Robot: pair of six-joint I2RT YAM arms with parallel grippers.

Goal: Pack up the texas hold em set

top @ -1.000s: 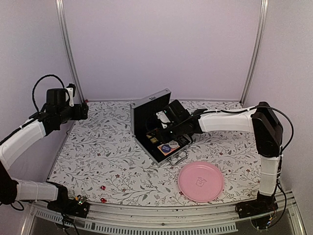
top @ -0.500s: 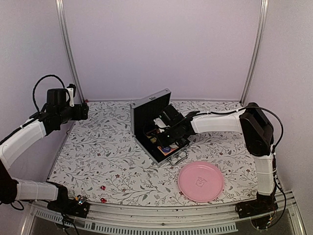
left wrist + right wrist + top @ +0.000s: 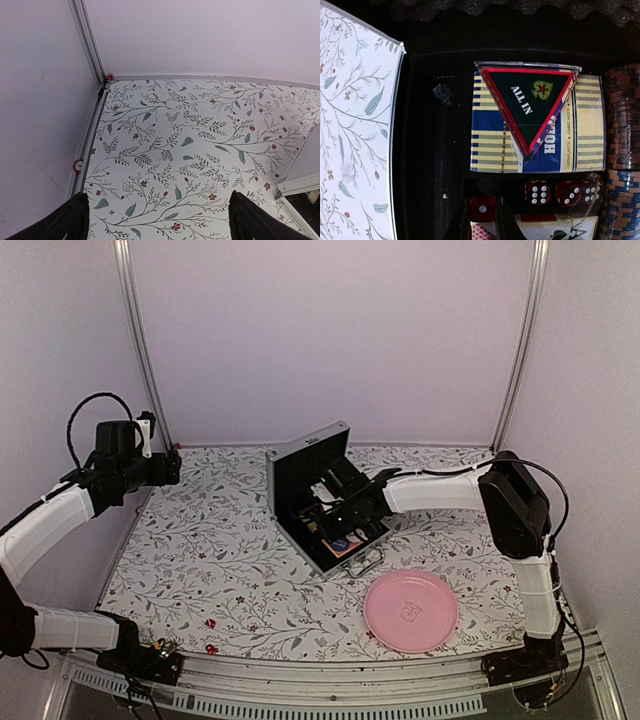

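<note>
Floral tablecloth (image 3: 200, 560), open briefcase (image 3: 296, 480), right jaws inside, beside red dice (image 3: 538, 192)

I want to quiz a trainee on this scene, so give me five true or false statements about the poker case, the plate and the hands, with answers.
1. The case has its lid standing open. True.
2. The pink plate lies inside the case. False: it lies on the table, in front of the case towards the right arm.
3. The left hand is closed on a chip. False: it is open and empty, over the far left of the table.
4. A triangular ALL IN marker lies on a card deck in the case. True.
5. Loose red dice lie on the table near its front left edge. True.
</note>
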